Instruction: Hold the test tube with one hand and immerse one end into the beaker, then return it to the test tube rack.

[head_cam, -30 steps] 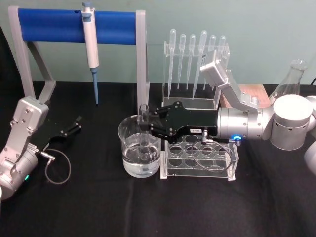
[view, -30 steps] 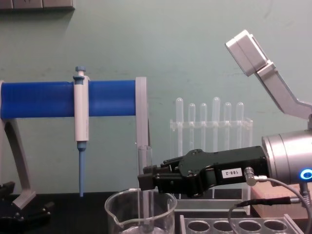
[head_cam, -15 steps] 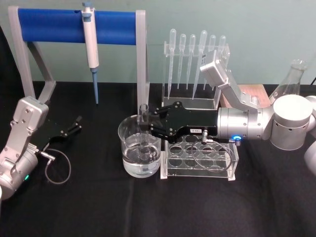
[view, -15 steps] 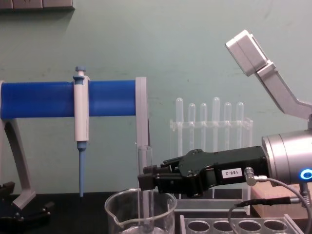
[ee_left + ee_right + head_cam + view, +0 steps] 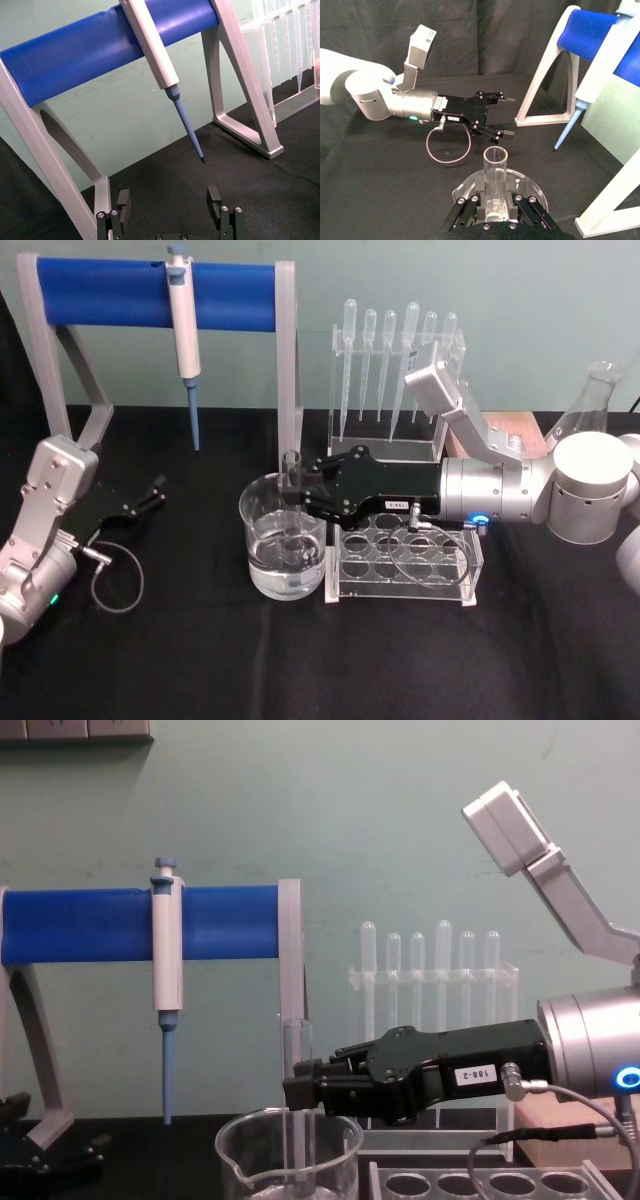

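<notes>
Over black tablecloth (image 5: 200, 660), right end effector (image 5: 293, 492) grips test tube (image 5: 291, 466) upright inside beaker (image 5: 262, 540).

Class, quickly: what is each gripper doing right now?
Left gripper: open, empty, parked at left.
Right gripper: shut on the test tube, dipped in the beaker.

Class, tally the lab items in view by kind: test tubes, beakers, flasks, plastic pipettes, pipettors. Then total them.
test tube, held in the right hand: 1
beaker: 1
flask: 1
plastic pipettes: 6
pipettor: 1
Total: 10
</notes>
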Motion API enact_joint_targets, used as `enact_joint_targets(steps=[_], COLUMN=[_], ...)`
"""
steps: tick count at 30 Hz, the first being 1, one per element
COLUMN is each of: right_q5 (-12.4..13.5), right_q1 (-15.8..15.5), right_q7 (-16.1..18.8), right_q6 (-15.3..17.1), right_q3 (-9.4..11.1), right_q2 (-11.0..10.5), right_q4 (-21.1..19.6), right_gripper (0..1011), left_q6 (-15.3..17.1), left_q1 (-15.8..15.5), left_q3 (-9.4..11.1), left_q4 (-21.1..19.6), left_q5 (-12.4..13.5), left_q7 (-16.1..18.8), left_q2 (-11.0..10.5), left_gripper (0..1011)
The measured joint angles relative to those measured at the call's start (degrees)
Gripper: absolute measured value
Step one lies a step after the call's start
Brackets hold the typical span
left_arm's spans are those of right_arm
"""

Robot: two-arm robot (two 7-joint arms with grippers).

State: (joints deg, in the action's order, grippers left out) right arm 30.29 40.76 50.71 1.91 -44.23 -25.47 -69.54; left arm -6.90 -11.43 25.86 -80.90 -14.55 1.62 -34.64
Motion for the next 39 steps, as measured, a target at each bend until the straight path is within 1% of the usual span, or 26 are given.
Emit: enact_joint_targets(steps=[39], right_q5=[0.0], right_q1=[0.0], right_q7=[0.0], right_q6=[0.0], right_q3=[0.0], right_q2=[0.0], right_q4=[0.0], right_gripper=[234], left_q6=[0.0], left_q1=[0.0], left_q3=[0.0], left_q4=[0.0], left_q5=[0.0], left_q7=[0.0], left_q2=[0.0], left_gripper=[1000])
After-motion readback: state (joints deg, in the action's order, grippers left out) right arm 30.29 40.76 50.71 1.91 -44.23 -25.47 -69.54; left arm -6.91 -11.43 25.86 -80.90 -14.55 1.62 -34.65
